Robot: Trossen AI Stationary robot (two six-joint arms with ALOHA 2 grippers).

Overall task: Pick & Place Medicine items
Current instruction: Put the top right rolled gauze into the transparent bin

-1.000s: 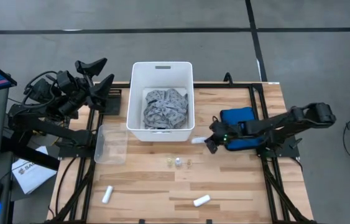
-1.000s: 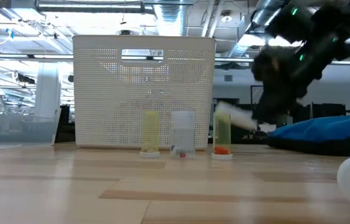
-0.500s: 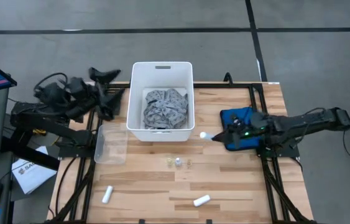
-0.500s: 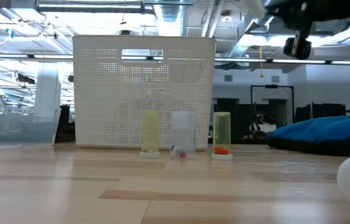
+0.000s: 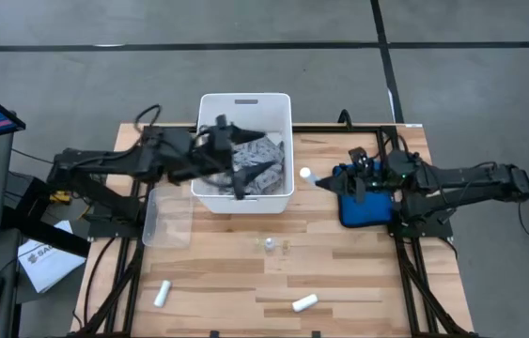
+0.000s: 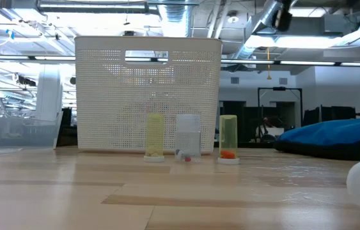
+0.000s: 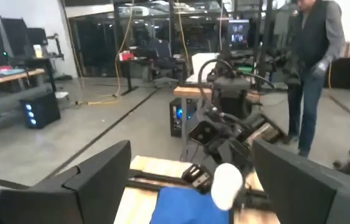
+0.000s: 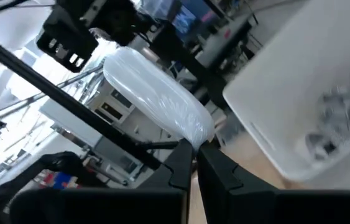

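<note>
The right gripper [image 5: 318,180] is closed on one white tube [image 5: 306,175] and holds it by its end, in the air just beside the right wall of the white bin [image 5: 243,101]. The tube looks light, stiff and smooth, so it can probably slip or turn; a hold nearer its middle seems safer. The left gripper [image 5: 245,178] is over the bin with its fingers wide apart and holds nothing.

The count: three tubes, one held and two lying on the table [image 5: 162,295] [image 5: 304,302]; small vials [image 6: 188,137] standing in front of the bin, three in the low view.
</note>
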